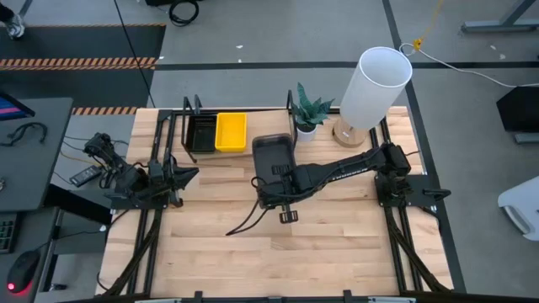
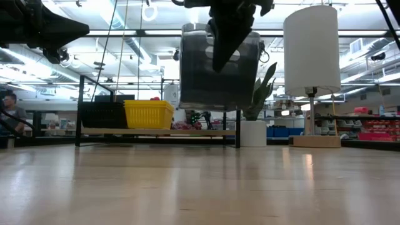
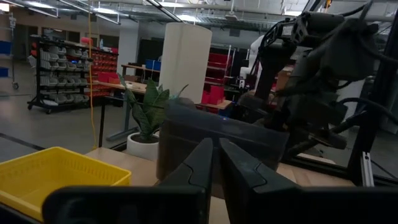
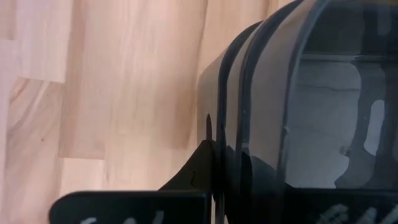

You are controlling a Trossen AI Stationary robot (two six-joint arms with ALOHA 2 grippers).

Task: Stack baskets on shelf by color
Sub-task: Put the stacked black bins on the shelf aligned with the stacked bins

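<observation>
My right gripper [image 1: 275, 175] reaches to the table's middle and is shut on a dark grey basket [image 1: 274, 153], which hangs high above the tabletop in the low view [image 2: 219, 69]. The shelf [image 2: 156, 132] stands along the far edge, with a black mesh basket [image 1: 202, 133] and a yellow basket [image 1: 232, 132] resting side by side on its plank. My left gripper [image 3: 215, 167] waits shut at the table's left side [image 1: 181, 177], touching nothing. My right gripper holds the dark grey basket by the rim of its near end wall [image 4: 249, 106], coming from above. One finger [image 4: 199, 168] lies against the outside of the wall; the wall hides the other. Several parallel rims show there, so one basket or nested ones, I cannot tell. The basket is lifted clear.
A potted plant [image 1: 307, 114] and a white-shaded lamp [image 1: 375, 84] stand at the far right, beside the shelf's right end. Bare wooden tabletop [image 1: 278, 252] spreads across the near half. A desk with a keyboard and mouse sits off the table's left.
</observation>
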